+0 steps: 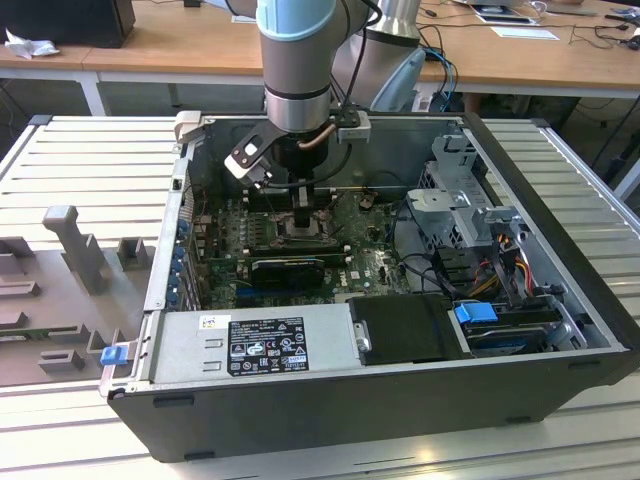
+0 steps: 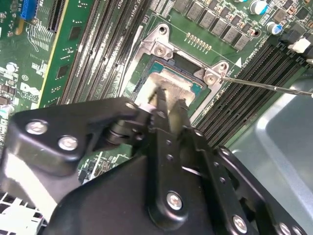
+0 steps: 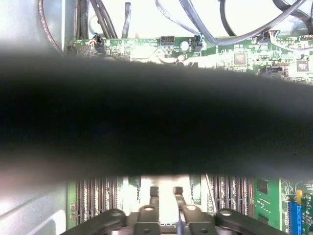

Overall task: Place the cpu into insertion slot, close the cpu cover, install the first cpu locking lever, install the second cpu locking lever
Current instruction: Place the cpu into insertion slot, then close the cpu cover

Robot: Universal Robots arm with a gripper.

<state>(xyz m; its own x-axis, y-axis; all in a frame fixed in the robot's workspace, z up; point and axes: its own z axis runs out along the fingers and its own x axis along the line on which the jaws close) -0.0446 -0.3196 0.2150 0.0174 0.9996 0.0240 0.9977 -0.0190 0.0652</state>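
We see the arm [image 1: 297, 90] as a thick silver-grey tube, with a pale blue cap [image 1: 296, 15] on the joint and a dark ring [image 1: 297, 98] lower down. A thin black cable [image 1: 345, 85] runs beside the wrist, and a small black block [image 1: 250, 158] with a white edge is fixed there. In the second wrist view we find the gripper [image 2: 170, 98] all black, built of flat bars [image 2: 73, 134] joined by round silver screws [image 2: 174, 199]. Its two fingers [image 2: 162, 105] are slim and black.
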